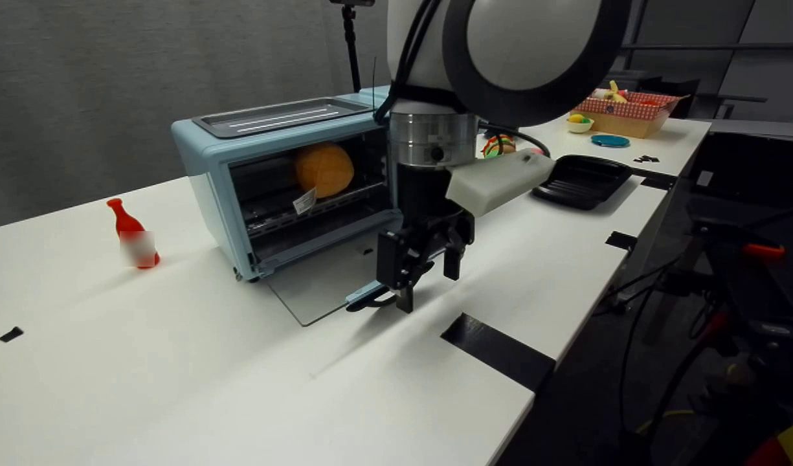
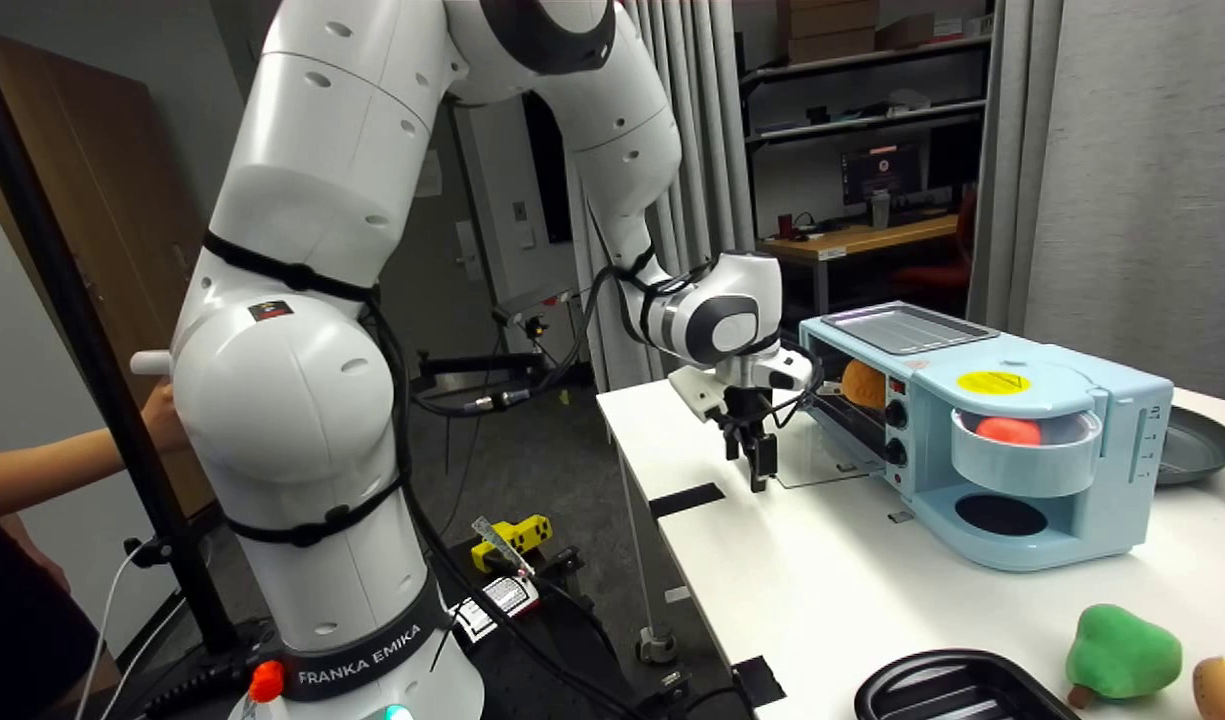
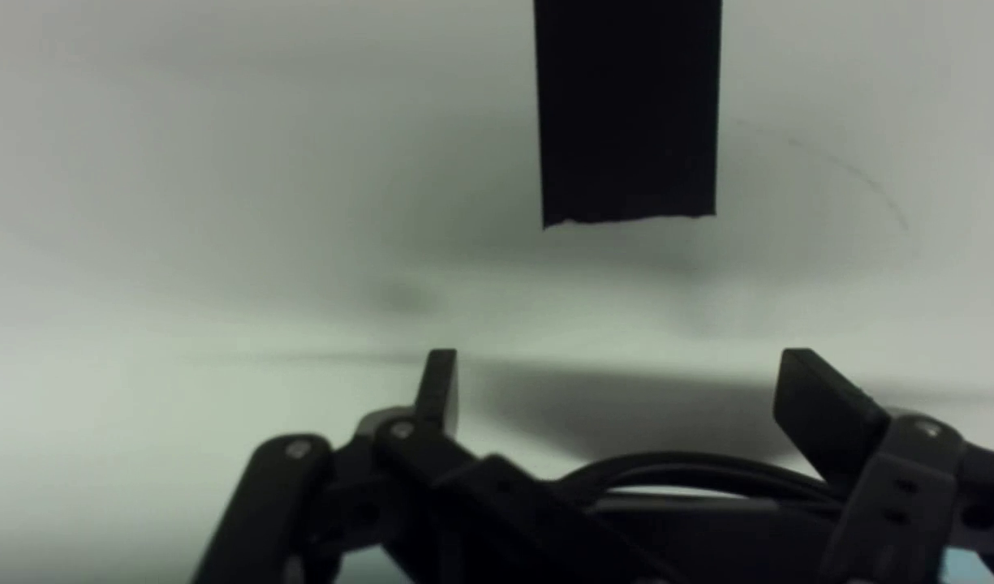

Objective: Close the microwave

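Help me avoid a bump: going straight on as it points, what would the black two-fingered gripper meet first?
Probably the flat white tabletop, since the gripper points down at it. The curved black handle of the light-blue boxy microwave looks near, though; depth there is unclear.

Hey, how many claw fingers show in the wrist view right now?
2. The claw has one finger left of the picture's centre and another finger right of it, with a gap between. Both tips show, so none seems hidden.
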Tool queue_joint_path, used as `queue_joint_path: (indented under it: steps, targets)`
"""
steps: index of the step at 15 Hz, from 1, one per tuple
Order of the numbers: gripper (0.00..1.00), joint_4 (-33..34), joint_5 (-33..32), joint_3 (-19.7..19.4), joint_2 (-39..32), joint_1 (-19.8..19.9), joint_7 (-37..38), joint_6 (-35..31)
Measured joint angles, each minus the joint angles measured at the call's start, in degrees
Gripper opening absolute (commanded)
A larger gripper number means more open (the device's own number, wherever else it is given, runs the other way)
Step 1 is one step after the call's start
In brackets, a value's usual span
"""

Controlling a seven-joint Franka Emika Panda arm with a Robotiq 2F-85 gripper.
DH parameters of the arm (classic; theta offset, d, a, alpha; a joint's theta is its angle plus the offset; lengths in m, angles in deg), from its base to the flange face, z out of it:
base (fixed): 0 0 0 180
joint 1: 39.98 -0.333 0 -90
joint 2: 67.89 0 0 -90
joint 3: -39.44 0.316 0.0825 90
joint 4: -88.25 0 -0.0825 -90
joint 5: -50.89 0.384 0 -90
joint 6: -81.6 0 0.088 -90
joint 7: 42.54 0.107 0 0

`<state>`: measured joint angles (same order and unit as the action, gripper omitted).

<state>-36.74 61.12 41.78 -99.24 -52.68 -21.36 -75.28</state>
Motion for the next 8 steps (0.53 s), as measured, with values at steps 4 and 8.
queue_joint_path:
  steps: [4,8]
  targets:
    - [1.0,1.27,-2.09,-2.21,-0.7,-2.0,2.36,0.01]
    - [1.0,1.31,-3.29,-3.75,-0.61,-3.79,4.71,0.01]
